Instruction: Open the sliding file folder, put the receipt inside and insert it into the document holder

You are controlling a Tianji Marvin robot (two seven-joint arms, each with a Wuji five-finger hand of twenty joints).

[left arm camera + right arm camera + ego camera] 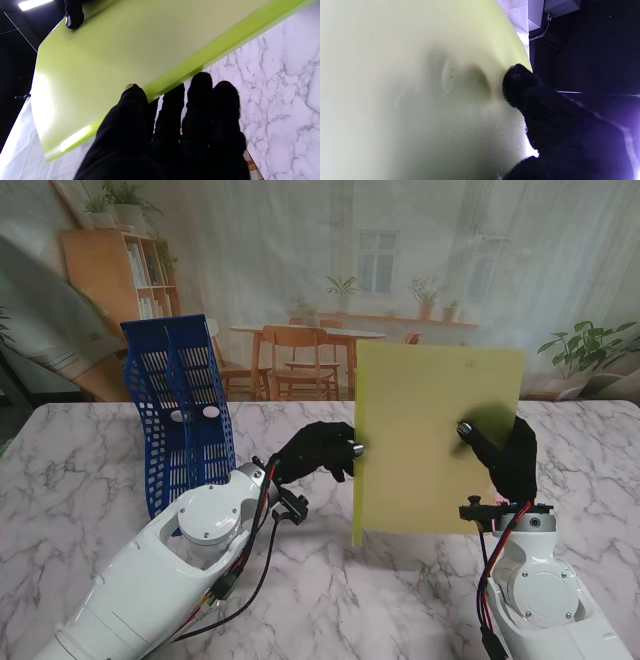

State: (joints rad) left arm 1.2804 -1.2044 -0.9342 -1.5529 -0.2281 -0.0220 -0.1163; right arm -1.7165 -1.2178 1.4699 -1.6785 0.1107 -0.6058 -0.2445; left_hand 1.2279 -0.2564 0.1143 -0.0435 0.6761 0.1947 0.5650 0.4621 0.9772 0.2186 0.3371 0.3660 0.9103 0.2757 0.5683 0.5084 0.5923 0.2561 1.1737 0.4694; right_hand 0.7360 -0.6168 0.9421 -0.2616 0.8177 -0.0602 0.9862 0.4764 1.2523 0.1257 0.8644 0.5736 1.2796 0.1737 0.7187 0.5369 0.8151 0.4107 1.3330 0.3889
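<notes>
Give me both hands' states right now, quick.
Left hand: part open on the yellow-green file folder, around its left edge.
Right hand: shut on the same folder, thumb on its front face.

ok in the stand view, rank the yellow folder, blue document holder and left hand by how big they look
1. yellow folder, though it is held up nearer the camera
2. blue document holder
3. left hand

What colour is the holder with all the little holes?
Blue document holder, clearest in the stand view.
</notes>
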